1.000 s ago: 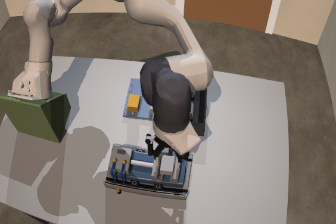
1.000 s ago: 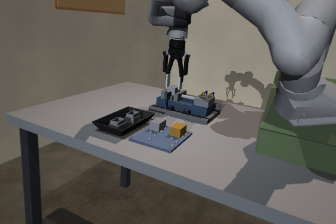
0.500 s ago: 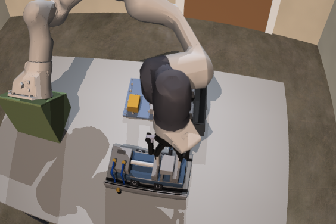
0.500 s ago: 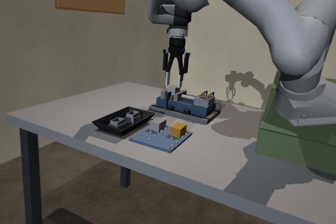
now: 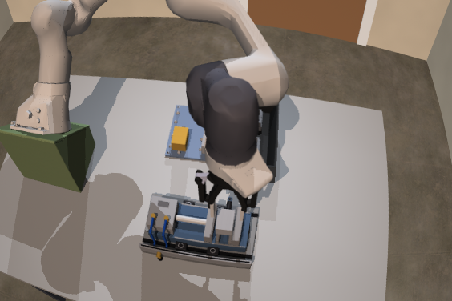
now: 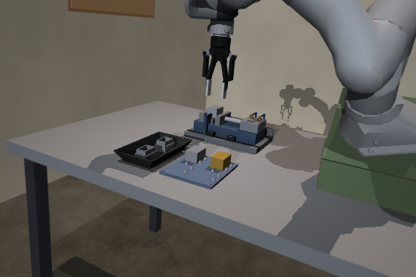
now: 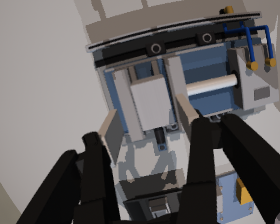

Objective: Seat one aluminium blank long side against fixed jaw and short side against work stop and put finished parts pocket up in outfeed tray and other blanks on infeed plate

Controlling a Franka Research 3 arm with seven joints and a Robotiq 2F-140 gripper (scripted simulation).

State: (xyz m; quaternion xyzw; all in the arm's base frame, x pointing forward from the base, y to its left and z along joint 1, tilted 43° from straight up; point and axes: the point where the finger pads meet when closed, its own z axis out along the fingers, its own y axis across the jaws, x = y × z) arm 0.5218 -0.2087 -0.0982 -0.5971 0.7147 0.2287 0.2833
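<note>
I see an aluminium blank (image 5: 224,219) seated in the vise (image 5: 200,226): a plain pale grey block with a flat top, down in the narrow opening between the two jaws. From the wrist view its top face reads as a light rectangle flanked by the paler jaw faces. My hand (image 6: 216,93) hangs in the air above the vise, fingers partly apart with nothing between them and touching nothing.

On the infeed plate (image 6: 177,174) a second grey blank (image 6: 195,154) stands beside a brass blank (image 6: 220,160), the two close but apart. The outfeed tray (image 6: 127,155) holds two finished parts (image 6: 155,146), grey with dark pockets facing up.

In the top view the arm's dark wrist covers most of the tray and the grey blank on the plate, so only the brass one shows there. I cannot tell whether the seated blank touches the work stop or rests on both low bars; the hand's links hide that end in the wrist view. The counter (image 6: 74,127) carries everything, and the wrist picture cuts off the plate.
</note>
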